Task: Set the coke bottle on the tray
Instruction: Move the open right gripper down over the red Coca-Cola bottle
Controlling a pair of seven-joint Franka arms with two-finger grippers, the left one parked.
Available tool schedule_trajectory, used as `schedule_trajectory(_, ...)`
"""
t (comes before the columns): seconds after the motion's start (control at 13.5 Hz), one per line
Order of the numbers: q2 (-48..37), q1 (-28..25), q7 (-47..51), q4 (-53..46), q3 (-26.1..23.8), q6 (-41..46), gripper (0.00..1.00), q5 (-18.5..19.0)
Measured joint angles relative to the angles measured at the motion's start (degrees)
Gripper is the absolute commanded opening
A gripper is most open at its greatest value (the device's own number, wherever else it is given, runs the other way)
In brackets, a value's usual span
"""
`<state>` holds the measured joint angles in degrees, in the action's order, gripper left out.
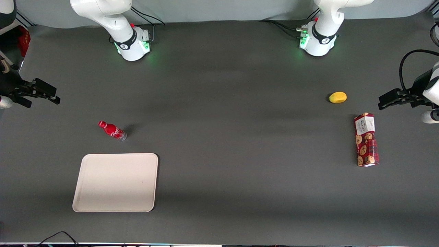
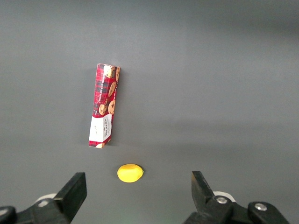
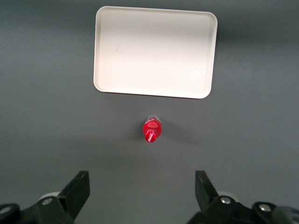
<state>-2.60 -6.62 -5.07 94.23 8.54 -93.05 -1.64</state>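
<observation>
Nothing done yet. Worktop (image 1: 219,103): dark grey, matte. Tray (image 1: 116,182) bare. Cookie box (image 1: 366,140) and yellow fruit (image 1: 337,97) lie well off from the tray, toward the parked arm's end. Coke bottle (image 1: 112,130) stands near the tray, farther from the front camera, untouched. Gripper (image 1: 43,93) hangs above the worktop, apart from the bottle, fingers (image 3: 77,191) spread, empty. Grasp, carry and set-down remain.

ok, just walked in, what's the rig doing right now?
Nothing is held yet. The right arm's tool, fingers open, hangs above the table at the working arm's end. The small red coke bottle stands upright on the grey mat, apart from the cream-white rectangular tray, which lies nearer the front camera with nothing on it.
</observation>
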Motion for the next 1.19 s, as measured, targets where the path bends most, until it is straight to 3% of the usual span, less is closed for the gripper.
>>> schedule_trajectory(0.67, 0.92, 0.05, 0.39, 1.38, -0.02, -0.48, 1.00, 0.00)
schedule_trajectory(1.19, 3.18, 0.16, 0.39, 16.65, 0.00, -18.68, 1.00, 0.00)
